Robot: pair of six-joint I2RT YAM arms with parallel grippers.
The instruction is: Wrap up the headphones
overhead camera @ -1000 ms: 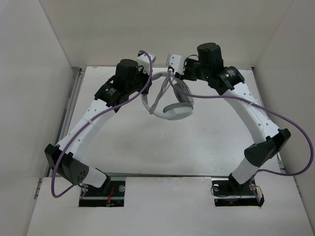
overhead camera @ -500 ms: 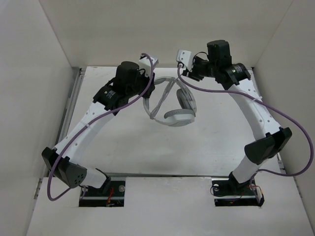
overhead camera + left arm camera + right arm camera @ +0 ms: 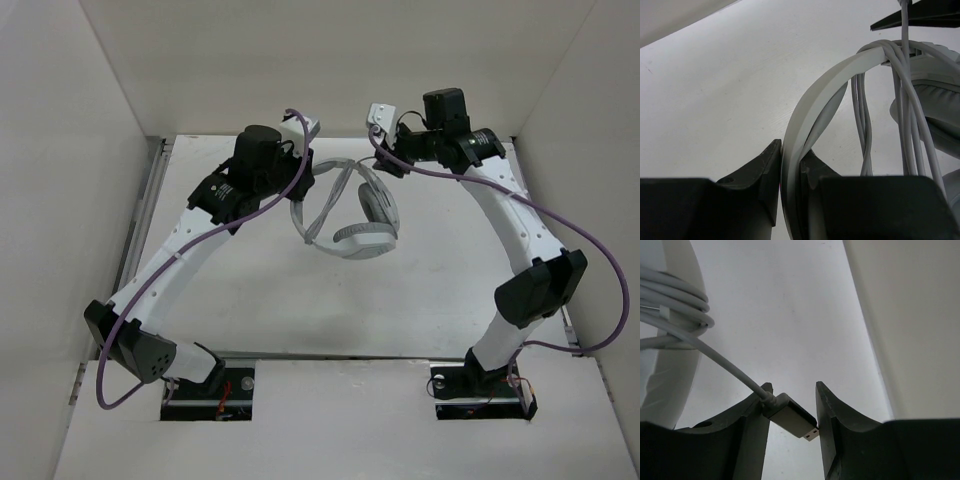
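Two grippers are seen over the far half of the table [image 3: 300,300], and the headphones [image 3: 362,238] are suspended between them, near the middle of the far side. The lower earcup hangs clear of the table.

The left gripper [image 3: 790,155] is clenched on the headband [image 3: 825,80]. The pale band is pinched edge-on between the two dark fingers [image 3: 760,165] and curves up and to the right from there. Several turns of the thin grey cable [image 3: 905,115] are looped over the top of the band, close to where it meets a padded earcup [image 3: 935,100], and the strands hang down beside one another.

The right gripper [image 3: 793,390] is part open around the plug [image 3: 790,416]. The metal-tipped plug is lodged slantwise between the fingers, its cable end against one finger and its tip close to the other. From the plug, a single strand is drawn up and left to the bundle of loops on the headband.

In the overhead view, a thick purple lead [image 3: 560,240] is draped along each arm, apart from the headphones.
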